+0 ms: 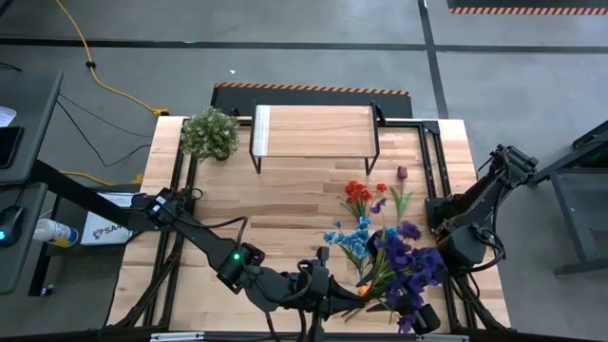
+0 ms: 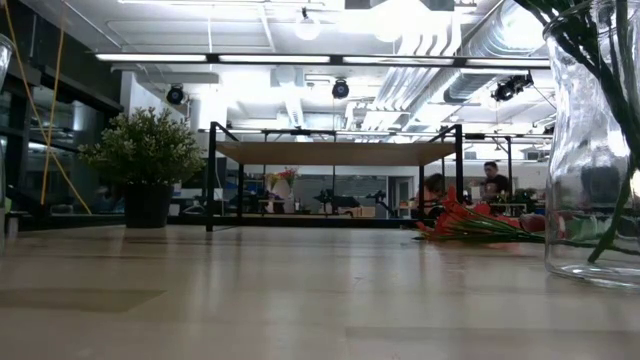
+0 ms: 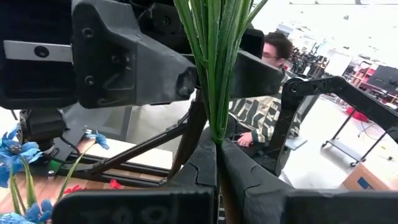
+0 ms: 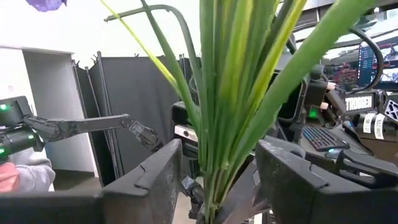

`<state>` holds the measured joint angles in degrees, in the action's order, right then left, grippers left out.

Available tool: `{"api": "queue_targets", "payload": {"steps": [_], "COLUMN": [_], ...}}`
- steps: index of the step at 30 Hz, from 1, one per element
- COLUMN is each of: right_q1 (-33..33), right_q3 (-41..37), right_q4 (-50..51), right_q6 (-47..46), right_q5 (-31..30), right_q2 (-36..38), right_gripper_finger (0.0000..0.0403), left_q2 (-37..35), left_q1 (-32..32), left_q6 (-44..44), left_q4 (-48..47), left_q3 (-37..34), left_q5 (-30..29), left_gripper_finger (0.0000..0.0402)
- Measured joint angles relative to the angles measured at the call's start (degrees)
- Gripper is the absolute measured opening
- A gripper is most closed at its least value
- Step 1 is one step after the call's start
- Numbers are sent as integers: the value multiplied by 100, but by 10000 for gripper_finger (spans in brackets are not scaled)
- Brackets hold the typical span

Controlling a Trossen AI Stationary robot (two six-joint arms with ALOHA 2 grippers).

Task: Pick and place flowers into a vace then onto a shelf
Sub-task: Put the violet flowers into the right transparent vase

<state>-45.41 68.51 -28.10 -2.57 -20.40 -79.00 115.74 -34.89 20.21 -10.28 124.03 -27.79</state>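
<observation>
Green stems: I see the flowers (image 1: 404, 261) bunched at the table's near right, stems between both grippers.
Left gripper (image 3: 216, 155): I have it clamped on the stems.
Right gripper (image 4: 217, 180): fingers apart around the stems.
Shelf (image 1: 313, 131): far edge.

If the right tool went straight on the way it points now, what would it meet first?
Probably the bundle of long green flower stems, standing between the right tool's two dark fingers. Beyond them is the left arm's tool, shut on the same stems, though the depth is unclear.
</observation>
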Motion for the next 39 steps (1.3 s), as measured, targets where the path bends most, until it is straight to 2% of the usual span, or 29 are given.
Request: {"api": "queue_targets", "payload": {"steps": [13,29,33,39], "right_q1": [0,0,0,-4], "right_q3": [0,0,0,0], "right_q4": [127,133,133,131], "right_q6": [0,2,36,314], "right_q5": [0,-127,-127,-116], "right_q2": [0,0,0,0], "right_gripper_finger": [142,126,99,19], "left_q2": [0,-2,-2,-2], "left_q1": [-2,-81,-79,-73], "left_q6": [-128,-284,-212,-193], "left_q4": [30,133,133,122], "left_q3": [0,4,4,4], "left_q5": [-174,-391,-389,-299], "left_gripper_finger": [33,33,33,33]}}
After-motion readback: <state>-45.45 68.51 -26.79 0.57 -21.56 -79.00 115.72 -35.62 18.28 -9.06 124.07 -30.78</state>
